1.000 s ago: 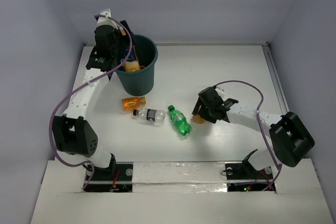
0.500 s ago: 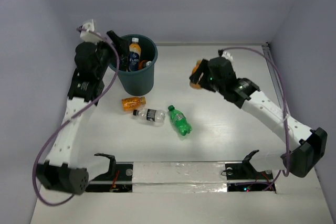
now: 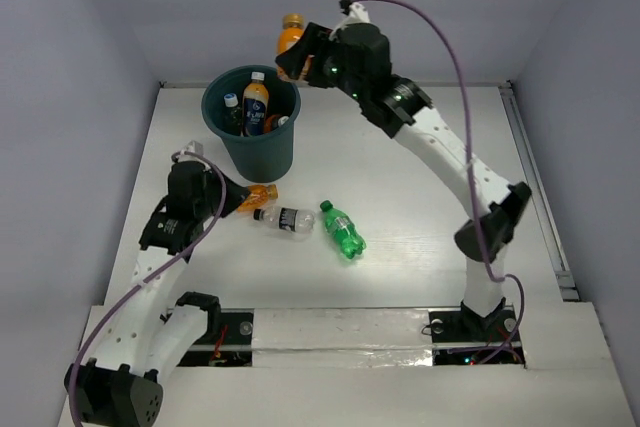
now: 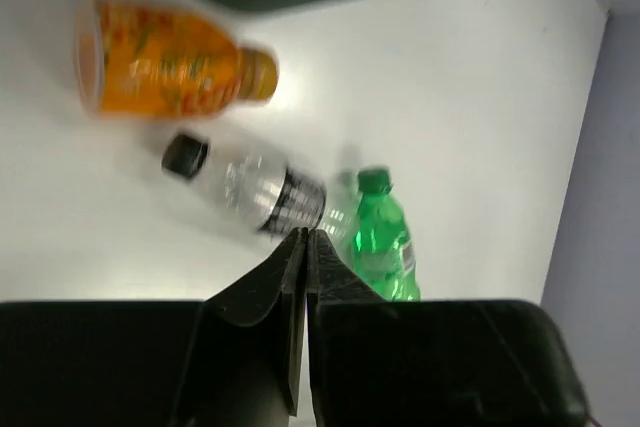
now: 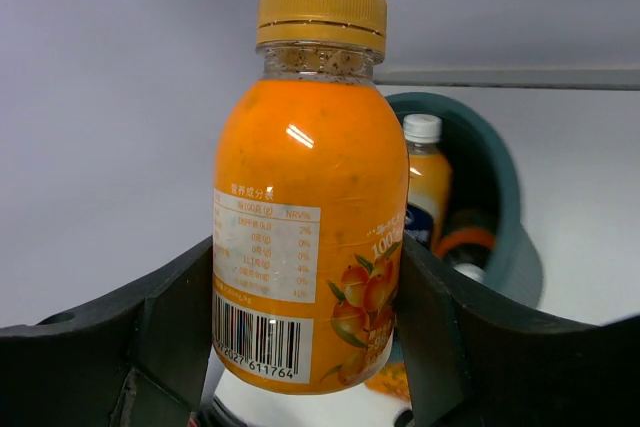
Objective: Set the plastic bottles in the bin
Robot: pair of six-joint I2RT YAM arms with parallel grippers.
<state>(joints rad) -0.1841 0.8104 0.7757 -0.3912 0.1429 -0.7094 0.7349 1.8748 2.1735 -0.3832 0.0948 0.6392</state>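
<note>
My right gripper (image 3: 293, 53) is shut on an upright orange bottle (image 3: 291, 33) with an orange cap, held in the air just behind the right rim of the dark teal bin (image 3: 262, 152). In the right wrist view both fingers (image 5: 175, 322) clamp this bottle (image 5: 305, 217), with the bin (image 5: 505, 197) below and behind it. Bottles stand inside the bin, one with a white cap (image 3: 256, 97). My left gripper (image 3: 238, 197) is shut and empty, low over the table beside a lying orange bottle (image 3: 261, 193). A clear bottle (image 4: 255, 192) and a green bottle (image 4: 385, 247) lie past its tips (image 4: 305, 239).
The clear bottle (image 3: 285, 219) and the green bottle (image 3: 343, 232) lie in a row in front of the bin. White walls close off the table at the back and on both sides. The right arm's purple cable (image 3: 445, 42) arcs above the table.
My right arm has carried the orange bottle from the table's right half up to the bin. My left arm has left the bin, come down beside the lying orange bottle and shut its jaws.
</note>
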